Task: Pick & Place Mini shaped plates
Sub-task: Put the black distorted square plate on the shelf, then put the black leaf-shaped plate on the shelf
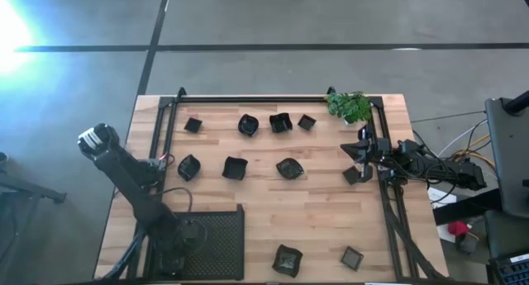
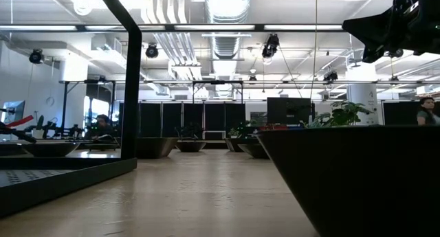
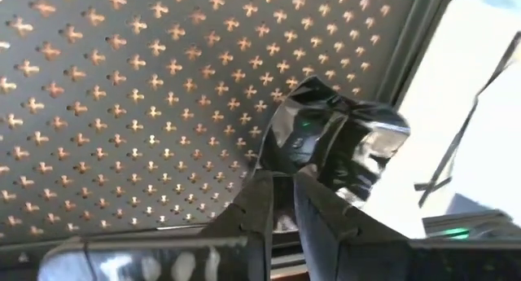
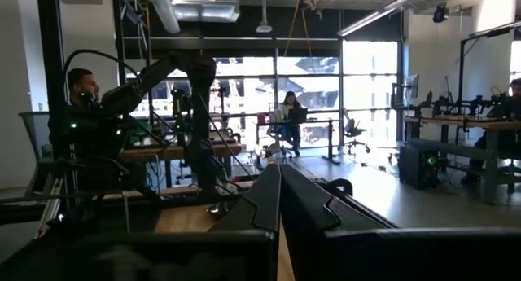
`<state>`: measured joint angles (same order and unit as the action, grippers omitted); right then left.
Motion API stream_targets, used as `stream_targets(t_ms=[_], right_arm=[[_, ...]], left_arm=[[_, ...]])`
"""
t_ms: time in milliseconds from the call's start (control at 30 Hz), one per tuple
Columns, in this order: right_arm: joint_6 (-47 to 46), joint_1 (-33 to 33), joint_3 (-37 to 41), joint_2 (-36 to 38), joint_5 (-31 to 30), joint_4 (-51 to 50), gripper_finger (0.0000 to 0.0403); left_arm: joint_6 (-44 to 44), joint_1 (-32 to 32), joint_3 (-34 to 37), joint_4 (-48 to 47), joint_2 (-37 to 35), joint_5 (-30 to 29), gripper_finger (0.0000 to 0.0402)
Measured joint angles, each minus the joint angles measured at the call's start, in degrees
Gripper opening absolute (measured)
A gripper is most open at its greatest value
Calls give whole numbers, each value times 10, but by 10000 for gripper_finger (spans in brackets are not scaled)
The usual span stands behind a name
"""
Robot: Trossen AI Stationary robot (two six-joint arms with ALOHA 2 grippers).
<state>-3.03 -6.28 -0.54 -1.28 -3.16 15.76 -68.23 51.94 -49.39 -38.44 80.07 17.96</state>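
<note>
One mini plate [image 3: 342, 142] sits pinched between the left gripper [image 3: 281, 208] jaws, over the mesh tray [image 3: 122, 94]
It is held there to drop in; the right gripper [image 4: 279, 201] jaws are pressed together, waiting

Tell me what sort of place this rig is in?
Likely an open-plan robotics lab or workshop: exposed ceiling ducts and strip lights overhead, a person at a desk by large windows, and another robot arm on a neighbouring bench.

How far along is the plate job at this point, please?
Early on. Nothing is visibly settled in the tray. In hand: the left gripper is over the tray with one plate at its tip. Left: ten plates on the table; the right gripper waits shut at the right edge.
</note>
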Motion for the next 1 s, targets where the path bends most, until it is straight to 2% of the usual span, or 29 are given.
stream_targets(t_ms=[100,200,300,500,733,867,1000], right_arm=[[0,0,0,0,0,0,8],[0,0,0,0,0,2,8],[0,0,0,0,0,13,8],[0,0,0,0,-6,40,8],[-31,0,-14,-1,-46,43,8],[-26,0,-40,-1,-46,29,8],[-26,0,-92,-1,-56,-64,8]], left_arm=[[-32,-1,-2,-11,-28,-10,46],[-75,-1,-2,-16,-63,-53,46],[-110,-1,-2,-24,-102,-146,46],[-141,-2,-2,-64,-178,-371,44],[-145,-7,-2,-91,-237,-566,43],[-147,-23,-2,-107,-246,-617,43],[-149,-54,-1,-128,-243,-619,43]])
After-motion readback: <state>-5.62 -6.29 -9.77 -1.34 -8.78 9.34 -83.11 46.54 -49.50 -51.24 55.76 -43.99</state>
